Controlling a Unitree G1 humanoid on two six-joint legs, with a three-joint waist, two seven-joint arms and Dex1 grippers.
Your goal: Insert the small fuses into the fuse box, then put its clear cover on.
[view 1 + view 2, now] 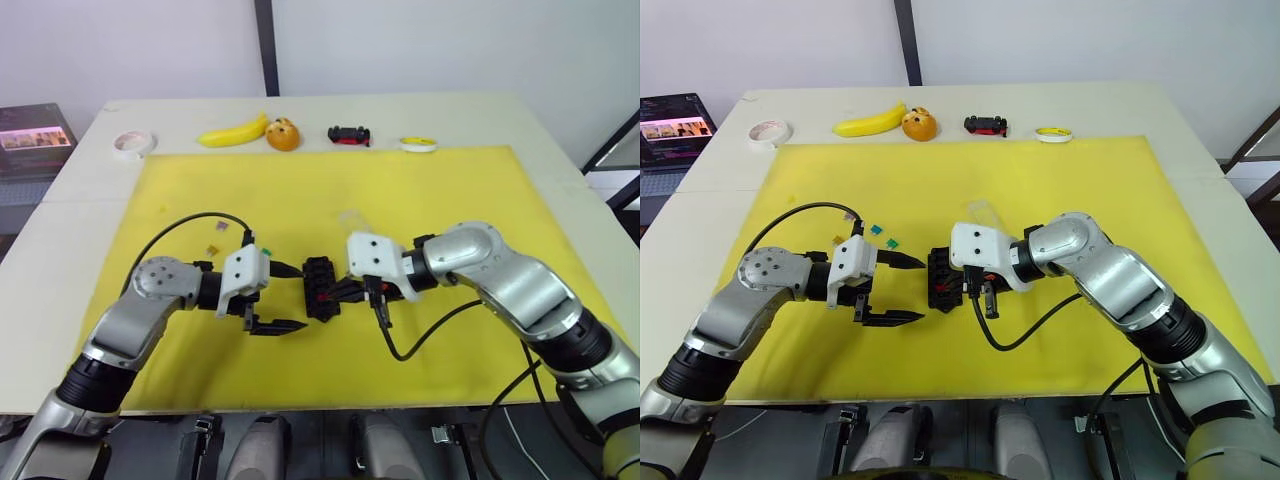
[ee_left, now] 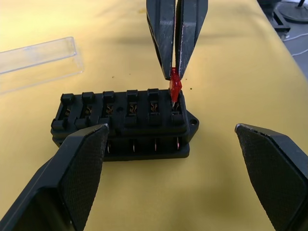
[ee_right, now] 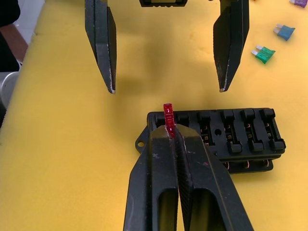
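Right tool (image 3: pixel 169 137) pinches a red fuse (image 2: pixel 175 88) over the fuse box (image 2: pixel 122 122) end slot (no legible markings); left tool (image 3: pixel 166 89) gapes wide

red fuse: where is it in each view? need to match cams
Left eye: red fuse sits mid-mat at the fuse box, at the right hand tips.
Right eye: same spot, a red speck on the box beside the right hand.
Left wrist: pinched upright over the box's end slot.
Right wrist: pokes out past the closed fingertips, box behind it.
Shared landmark: the black fuse box.
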